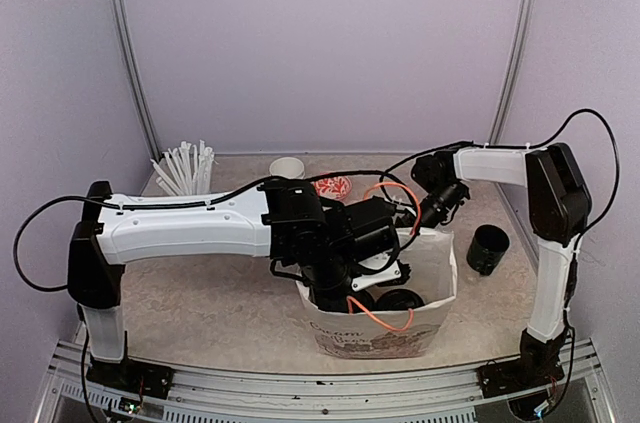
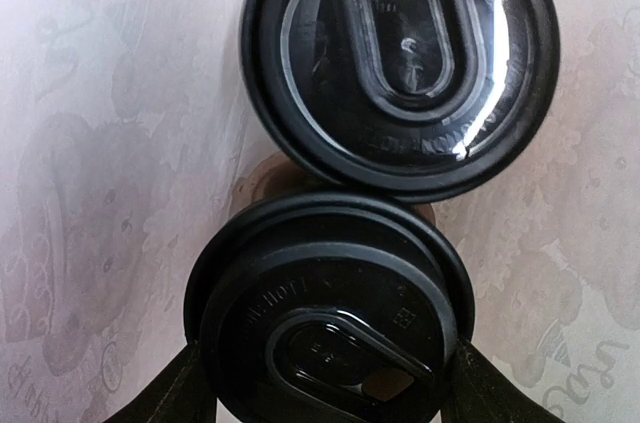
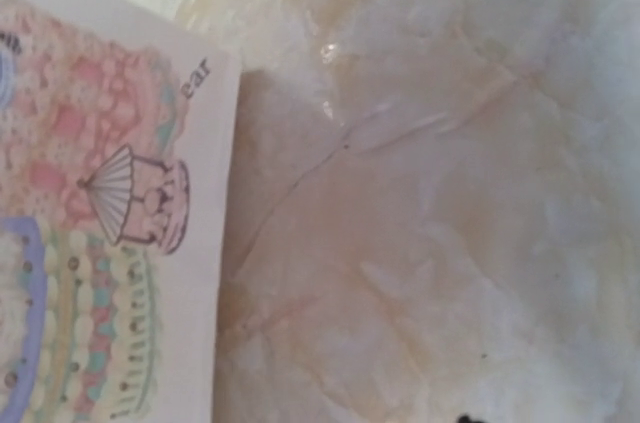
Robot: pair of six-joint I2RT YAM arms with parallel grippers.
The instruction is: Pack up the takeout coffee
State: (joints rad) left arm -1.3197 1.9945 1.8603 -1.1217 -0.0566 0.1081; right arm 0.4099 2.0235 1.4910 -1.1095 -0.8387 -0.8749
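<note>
Coffee cups are both down inside the paper bag, black lids facing up. The left claw is reaching into the bag from above. In its wrist view the near cup sits right between the fingers, one on each side, snug against it just under the lid. So it's about mid-open and looks clamped on that cup. The far cup is just past the fingertips, with its lid edge meeting the near one's.

The right claw is parked at the bag's back right rim, with the bag just below and in front of it. Honestly can't tell how wide it's open or whether it's pinching the paper. Its own camera shows no fingers, just the bag's printed side along the left and the marbled table everywhere else.

Other stuff: a black pot stands on the table off to the right claw's outer side, apart from the bag. A bunch of white straws sits well back and left of the left claw.
</note>
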